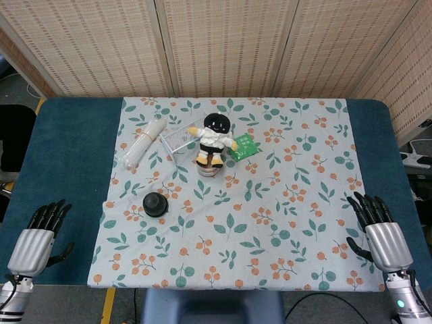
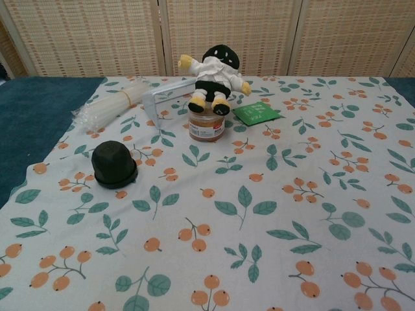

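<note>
A small plush doll [image 1: 214, 137] [image 2: 214, 74] with a black head and white top sits on a squat jar [image 1: 209, 166] [image 2: 207, 126]. Behind it lies a clear plastic box [image 1: 179, 138] [image 2: 165, 97], and a green packet [image 1: 244, 146] [image 2: 257, 113] lies to its right. A bundle of clear straws [image 1: 144, 142] [image 2: 113, 107] lies at the left. A black round cap [image 1: 156, 204] [image 2: 113, 164] sits nearer the front. My left hand [image 1: 39, 236] is held open above the blue table at the front left, holding nothing. My right hand [image 1: 379, 233] is open at the front right cloth edge. Neither hand shows in the chest view.
A floral cloth [image 1: 270, 223] [image 2: 272, 220] covers the middle of the blue table [image 1: 67, 155]. Woven screens [image 1: 223, 40] stand behind the table's far edge. A black chair part [image 1: 10, 138] shows at the far left.
</note>
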You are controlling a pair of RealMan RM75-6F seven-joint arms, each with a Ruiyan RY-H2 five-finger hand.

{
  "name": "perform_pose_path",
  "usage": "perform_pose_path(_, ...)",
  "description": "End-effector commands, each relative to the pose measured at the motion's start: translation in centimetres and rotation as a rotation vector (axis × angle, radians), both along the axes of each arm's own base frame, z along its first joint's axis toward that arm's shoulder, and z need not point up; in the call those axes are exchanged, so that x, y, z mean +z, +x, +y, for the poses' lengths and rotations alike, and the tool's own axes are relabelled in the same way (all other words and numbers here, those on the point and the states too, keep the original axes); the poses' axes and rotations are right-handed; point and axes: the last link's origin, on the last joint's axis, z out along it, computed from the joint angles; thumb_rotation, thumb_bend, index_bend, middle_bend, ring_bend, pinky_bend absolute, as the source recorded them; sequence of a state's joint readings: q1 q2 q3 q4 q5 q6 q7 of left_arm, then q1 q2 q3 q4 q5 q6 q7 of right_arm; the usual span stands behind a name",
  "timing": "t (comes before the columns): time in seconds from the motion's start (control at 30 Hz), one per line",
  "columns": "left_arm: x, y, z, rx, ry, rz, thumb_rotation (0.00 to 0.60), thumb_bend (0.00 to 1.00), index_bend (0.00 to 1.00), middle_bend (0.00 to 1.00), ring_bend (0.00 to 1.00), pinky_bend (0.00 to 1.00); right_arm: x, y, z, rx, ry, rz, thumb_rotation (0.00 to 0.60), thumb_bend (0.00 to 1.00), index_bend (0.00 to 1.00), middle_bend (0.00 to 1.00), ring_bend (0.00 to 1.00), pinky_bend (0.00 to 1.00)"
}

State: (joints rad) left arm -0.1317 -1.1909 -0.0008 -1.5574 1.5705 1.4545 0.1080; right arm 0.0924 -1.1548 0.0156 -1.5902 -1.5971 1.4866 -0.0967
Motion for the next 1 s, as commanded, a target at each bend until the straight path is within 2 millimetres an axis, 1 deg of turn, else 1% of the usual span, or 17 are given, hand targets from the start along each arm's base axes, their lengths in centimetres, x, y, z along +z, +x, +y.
perform_pose_path(0.03, -0.4, 0.2, -0.3, -0.027, -0.002, -0.008, 0.6, 0.32, 0.0, 0.0, 0.0, 0.08, 0.0, 0.1, 0.0, 0.004, 0.002, -0.005, 0.6, 0.18, 0.0, 0.0, 0.0, 0.0)
perform_pose_path(0.07, -0.7, 0.4, -0.3, -0.043, -0.009, -0.02, 0.6, 0.32, 0.0, 0.0, 0.0, 0.08, 0.1, 0.1, 0.1, 0.004, 0.002, -0.005, 0.6, 0.18, 0.0, 0.0, 0.0, 0.0)
perform_pose_path(0.17, -2.3, 1.4, -0.3, -0.104, -0.059, -0.093, 0.6, 0.32, 0.0, 0.0, 0.0, 0.08, 0.2, 0.0, 0.2, 0.004, 0.002, -0.011, 0.6, 0.18, 0.0, 0.0, 0.0, 0.0)
perform_pose_path(0.2, -3.3, 1.8, -0.3, -0.127, -0.085, -0.115, 0.6, 0.33, 0.0, 0.0, 0.0, 0.08, 0.3, 0.1, 0.3, 0.004, 0.004, -0.013, 0.6, 0.18, 0.0, 0.0, 0.0, 0.0)
perform_pose_path(0.3, -6.0, 3.0, 0.8, -0.162, -0.136, -0.129, 0.6, 0.34, 0.0, 0.0, 0.0, 0.08, 0.2, 0.1, 0.5, 0.006, 0.016, -0.01, 0.6, 0.18, 0.0, 0.0, 0.0, 0.0)
perform_pose_path(0.37, -7.2, 3.6, 1.9, -0.164, -0.147, -0.111, 0.6, 0.34, 0.0, 0.0, 0.0, 0.08, 0.1, 0.1, 0.5, 0.002, 0.024, -0.011, 0.6, 0.18, 0.0, 0.0, 0.0, 0.0)
perform_pose_path(0.53, -9.3, 4.8, 4.1, -0.133, -0.192, -0.133, 0.6, 0.33, 0.0, 0.0, 0.0, 0.08, 0.4, 0.0, 0.5, -0.001, 0.025, -0.013, 0.6, 0.18, 0.0, 0.0, 0.0, 0.0)
perform_pose_path(0.7, -11.9, 6.4, 5.9, -0.159, -0.201, -0.103, 0.6, 0.32, 0.0, 0.0, 0.0, 0.09, 0.5, -0.1, 0.6, -0.011, 0.091, -0.042, 0.6, 0.18, 0.0, 0.0, 0.0, 0.0)
perform_pose_path(0.83, -13.7, 6.9, 7.3, -0.165, -0.194, -0.05, 0.6, 0.32, 0.0, 0.0, 0.0, 0.09, 0.8, -0.3, 0.6, -0.019, 0.099, -0.043, 0.6, 0.18, 0.0, 0.0, 0.0, 0.0)
perform_pose_path(1.0, -15.2, 7.3, 8.4, -0.154, -0.218, -0.052, 0.6, 0.32, 0.0, 0.0, 0.0, 0.09, 1.1, -0.4, 0.3, -0.026, 0.104, -0.055, 0.6, 0.18, 0.0, 0.0, 0.0, 0.0)
